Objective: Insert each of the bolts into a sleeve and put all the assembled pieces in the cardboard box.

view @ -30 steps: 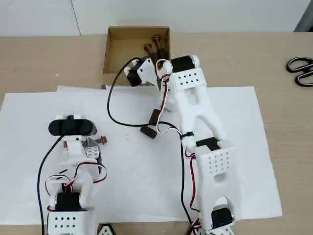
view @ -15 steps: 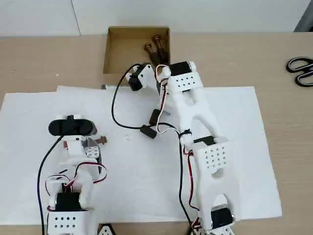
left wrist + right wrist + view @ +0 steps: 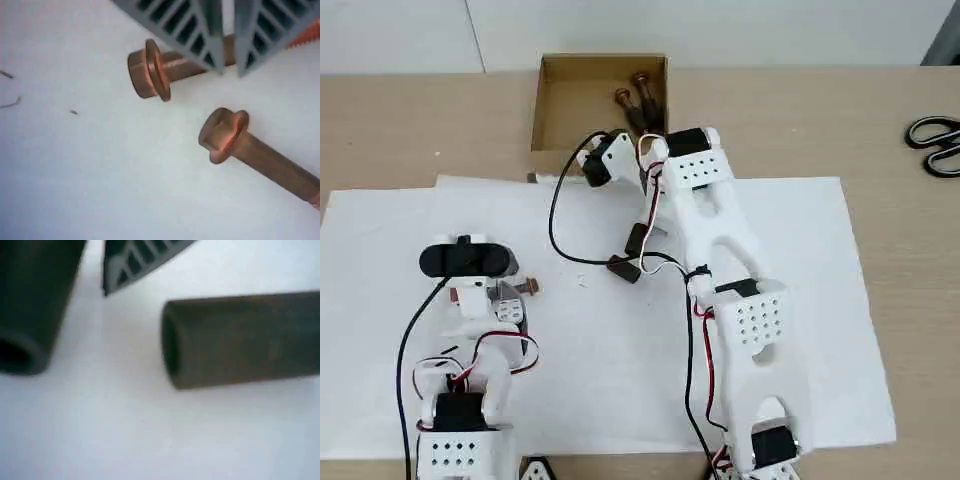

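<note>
Two loose bolts, one (image 3: 165, 67) crossed by the left gripper (image 3: 229, 70) and the other (image 3: 250, 145) just beside it and apart from it, lie flat on the paper sheet (image 3: 590, 380) toward the near left corner of the table (image 3: 420, 130). Two dark sleeves (image 3: 240, 340) (image 3: 35, 305) lie on the same white sheet under the right gripper (image 3: 632, 172), which stands at the sheet's far edge, close to the near wall of the cardboard box (image 3: 538, 100). The box sits at the middle of the table's far edge with two assembled pieces (image 3: 638, 98) against its right wall. The left gripper's jaws are drawn almost together, a narrow slit between them, with the tips over the first bolt's shank; whether they touch it cannot be told. Whether the right gripper is spread or closed cannot be told. Likely failures: a round shank nudged by the tips may roll off across the smooth sheet; jaws that close along the shank instead of across it would slip off; a slight tilt at the sleeve's mouth would jam the bolt; the black cable (image 3: 552, 215) looping over the sheet could sweep loose parts; the right arm could shove the box. Scissors (image 3: 935, 145) lie at the table's right edge.
</note>
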Available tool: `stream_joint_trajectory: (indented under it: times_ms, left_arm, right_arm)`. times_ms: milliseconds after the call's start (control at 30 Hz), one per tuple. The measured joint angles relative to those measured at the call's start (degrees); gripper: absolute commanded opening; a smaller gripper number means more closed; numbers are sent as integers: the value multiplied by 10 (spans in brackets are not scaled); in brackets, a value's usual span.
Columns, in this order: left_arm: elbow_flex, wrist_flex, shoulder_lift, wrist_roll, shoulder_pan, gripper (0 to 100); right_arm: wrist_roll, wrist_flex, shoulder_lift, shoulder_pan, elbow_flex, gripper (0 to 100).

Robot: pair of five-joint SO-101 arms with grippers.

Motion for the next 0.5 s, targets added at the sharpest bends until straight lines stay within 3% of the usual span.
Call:
stream_joint_trajectory:
  times_ms: [200, 500]
  left_arm:
    - [0, 0, 0, 0, 0, 6]
    - [0, 0, 0, 0, 0, 6]
  right_arm:
    - [-4, -5, 0, 1, -2, 39]
    - [-90, 11, 10, 2, -37, 4]
